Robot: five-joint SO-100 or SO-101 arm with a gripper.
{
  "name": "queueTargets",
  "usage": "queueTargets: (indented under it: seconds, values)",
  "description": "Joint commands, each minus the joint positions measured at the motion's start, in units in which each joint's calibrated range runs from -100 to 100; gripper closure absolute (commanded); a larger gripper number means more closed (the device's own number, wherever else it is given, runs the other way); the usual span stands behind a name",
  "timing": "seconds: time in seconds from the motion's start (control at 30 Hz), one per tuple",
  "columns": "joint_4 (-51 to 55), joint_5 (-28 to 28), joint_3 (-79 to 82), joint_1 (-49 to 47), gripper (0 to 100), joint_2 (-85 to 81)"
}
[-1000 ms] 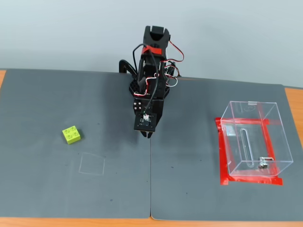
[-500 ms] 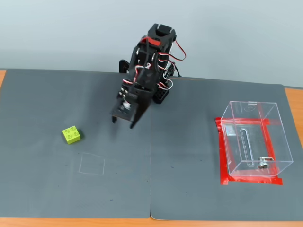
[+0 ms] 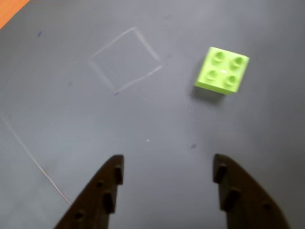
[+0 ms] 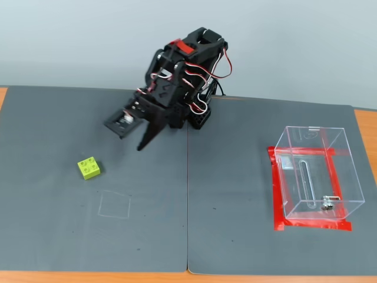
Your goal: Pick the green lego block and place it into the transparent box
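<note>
The gripper [image 3: 167, 176] hangs above the mat [image 4: 235, 177] with its jaws apart and nothing between them. In the wrist view the block [image 3: 222, 70] lies ahead of the gripper and off to the right, outside the line of the right finger [image 3: 238, 195]. It is square, so it has no long axis, but its sides are turned a little against the jaws. The box [image 4: 315, 174] stands far from the block, on the mat's other side.

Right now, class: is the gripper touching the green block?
Apart. In the wrist view, bare mat lies between the open gripper and the block; the fixed view shows the gap too.
</note>
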Motion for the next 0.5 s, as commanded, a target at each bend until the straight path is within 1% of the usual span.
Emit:
queueTargets:
  seconds: [0.0, 0.1, 0.2, 0.37, 0.47]
  values:
    - [-0.3, -1.7, -7.1, 5.8, 78, 7.4]
    - [-0.9, -1.7, -9.6, 10.0, 78, 12.7]
    - [-4.9, -2.0, -10.3, 12.3, 78, 17.1]
    - [-14.7, -1.5, -10.4, 12.9, 78, 23.0]
    - [-17.2, -1.5, -10.6, 12.9, 77, 25.1]
